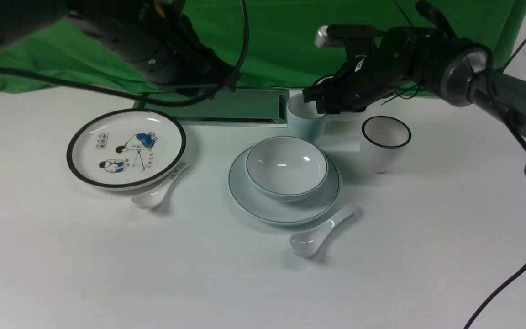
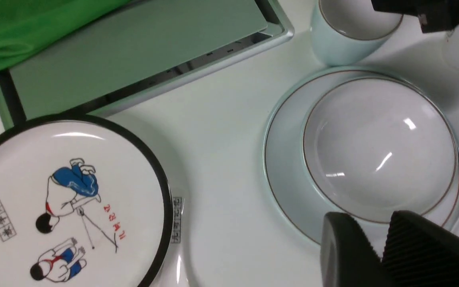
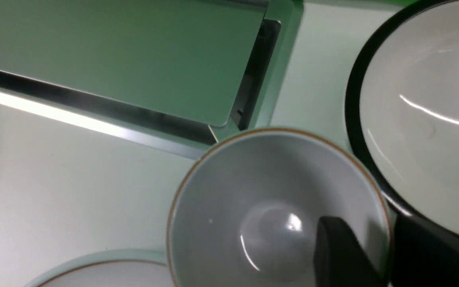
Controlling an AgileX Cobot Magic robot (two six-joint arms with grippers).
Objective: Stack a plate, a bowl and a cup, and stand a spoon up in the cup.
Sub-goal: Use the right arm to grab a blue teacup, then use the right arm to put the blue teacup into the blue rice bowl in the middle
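The pale blue-green plate [image 1: 263, 208] lies at the table's middle with the pale blue-green bowl [image 1: 286, 167] standing on it; both also show in the left wrist view, plate [image 2: 283, 159] and bowl [image 2: 377, 151]. The light-blue cup [image 1: 306, 123] stands upright on the table just behind them. My right gripper [image 1: 316, 103] straddles its rim, one finger inside the cup [image 3: 261, 199] and one outside, closing on its wall [image 3: 367, 223]. The plain white spoon [image 1: 320, 230] lies in front of the plate. My left gripper [image 2: 367, 223] is shut and empty, above the plate's near-left edge.
A black-rimmed cartoon plate [image 1: 126, 148] lies at the left with a labelled spoon [image 1: 158, 192] against it. A black-rimmed white cup [image 1: 385, 137] stands right of the bowl. A black-rimmed white bowl [image 3: 424, 139] sits close beside the cup. A flat green-grey panel [image 1: 226, 107] lies behind.
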